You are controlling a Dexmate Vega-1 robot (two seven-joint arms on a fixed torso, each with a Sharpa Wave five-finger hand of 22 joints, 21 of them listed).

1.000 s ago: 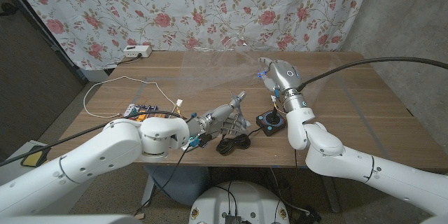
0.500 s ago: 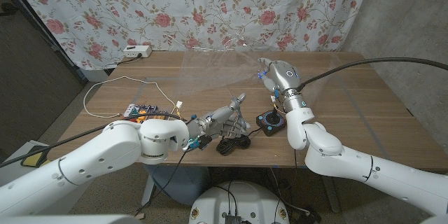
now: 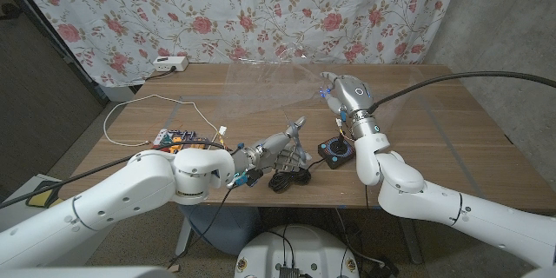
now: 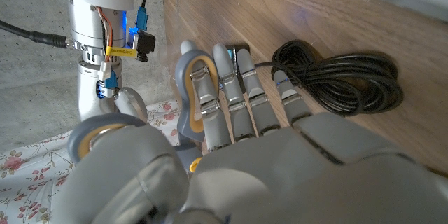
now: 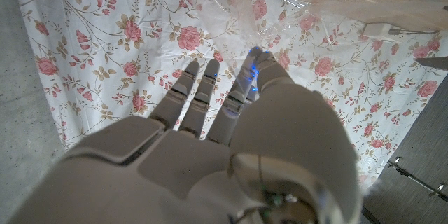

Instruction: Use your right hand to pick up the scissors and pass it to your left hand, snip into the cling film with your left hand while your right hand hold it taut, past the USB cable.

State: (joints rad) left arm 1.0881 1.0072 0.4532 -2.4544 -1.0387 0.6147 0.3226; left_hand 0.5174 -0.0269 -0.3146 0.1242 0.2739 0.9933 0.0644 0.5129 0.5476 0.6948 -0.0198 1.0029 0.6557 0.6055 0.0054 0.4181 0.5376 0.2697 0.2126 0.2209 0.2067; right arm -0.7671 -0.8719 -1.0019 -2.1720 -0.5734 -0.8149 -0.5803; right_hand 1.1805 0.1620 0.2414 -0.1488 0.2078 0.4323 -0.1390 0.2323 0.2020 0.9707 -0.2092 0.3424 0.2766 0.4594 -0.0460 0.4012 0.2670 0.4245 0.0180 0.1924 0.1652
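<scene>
While my right hand [image 3: 340, 93] keeps hold of the cling film [image 3: 261, 87] up above the table, the sheet hangs as a clear, wrinkled veil over the middle of the wooden table [image 3: 452, 130], and that film is my landmark for everything else. In the right wrist view the film [image 5: 294, 0] gathers near my fingertips [image 5: 252, 66]; I judge that I am pinching its edge there, though the contact itself is hard to see.

The scissors are the other thing that matters, and I cannot make them out with certainty. My left hand [image 3: 280, 145] sits just below the near edge of the film, fingers partly extended and close together. In the left wrist view my fingers [image 4: 231, 98] reach straight out with something yellow-rimmed beside them, which may be a scissor handle; I cannot tell whether I truly hold a tool.

Nearer to me than the film lie a coiled black cable [image 3: 289, 176], below my raised left hand, and a small black joystick [image 3: 336, 150] just beside it. A white cable [image 3: 148, 104] loops on the table to the film's left, with a white power strip [image 3: 169, 64] at the far edge.

The step in hand seems to be the approach to the snip. Next I must lift my left hand to the film's taut edge and close the blades there without slackening my right.
</scene>
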